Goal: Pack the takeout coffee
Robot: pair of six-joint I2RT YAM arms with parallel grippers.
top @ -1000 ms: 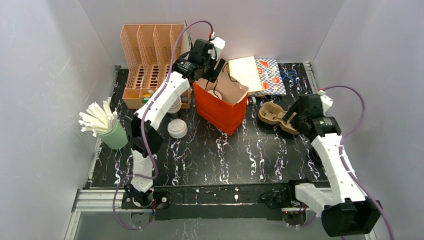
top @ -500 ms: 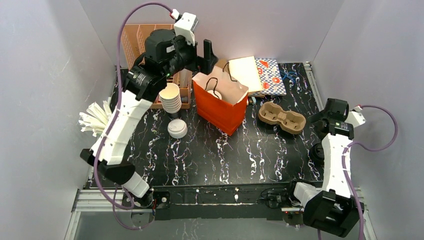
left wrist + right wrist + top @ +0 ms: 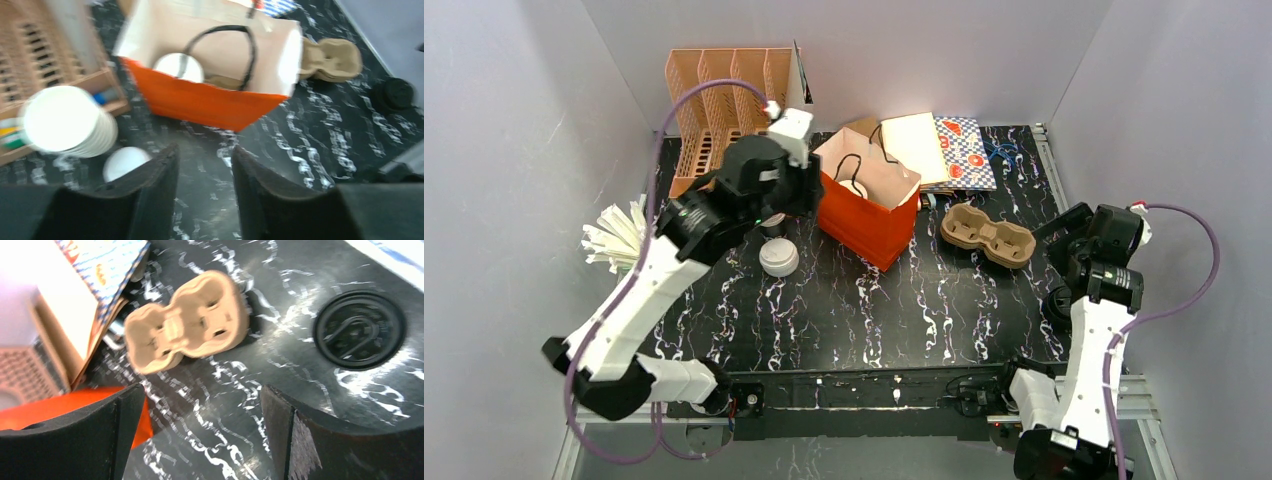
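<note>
Found left pincer (image 3: 204, 152) half spread, right pincer (image 3: 202, 390) spread wide, both pinching nothing. Located white-lidded cup (image 3: 178, 66) inside orange bag (image 3: 864, 215); loose black lid (image 3: 359, 330) on worktop (image 3: 874, 310), 4 o'clock of pulp carrier (image 3: 987, 233). Likely best: drop right pincer squarely over it, pinch its rim. Mind carrier en route; loose white lid (image 3: 778, 257) at 9 o'clock of bag.

White-and-black twin arms
The left arm (image 3: 639, 295) and right arm (image 3: 1096, 345) have white links, black joints and purple cable (image 3: 1216, 255); fingers (image 3: 150, 195) of the left hand (image 3: 203, 150) are black.
</note>
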